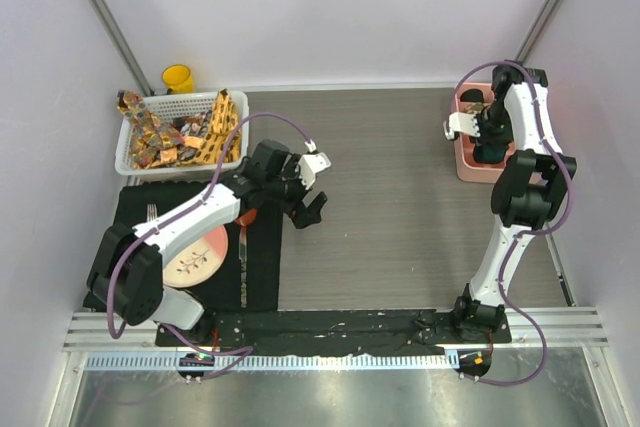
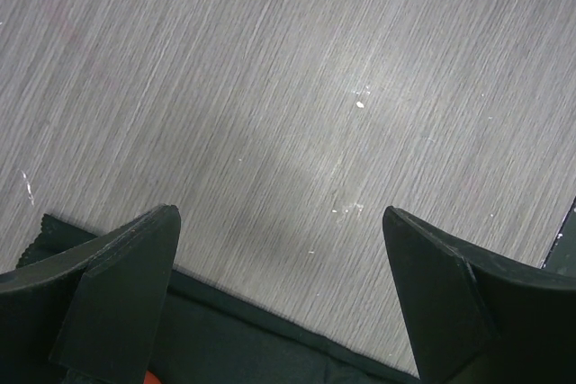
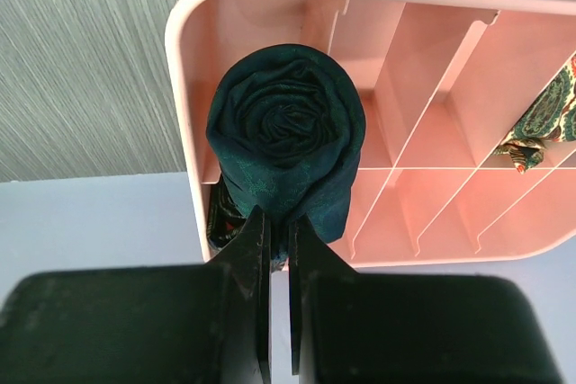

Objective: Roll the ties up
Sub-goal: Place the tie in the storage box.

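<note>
The grey table carries a black placemat at its near-left. A white basket of packaged snacks stands at the far-left corner, and a pink divided tray by the right edge looks meant for finished rolls. The left gripper hovers over bare table beside the placemat's edge, jaws spread wide and empty, probably ready for another tie. The right gripper, jaws nearly pressed together, pinches the rolled dark teal tie at the tray's corner compartment, so the coil cannot spring loose. A patterned rolled tie sits in another compartment.
</note>
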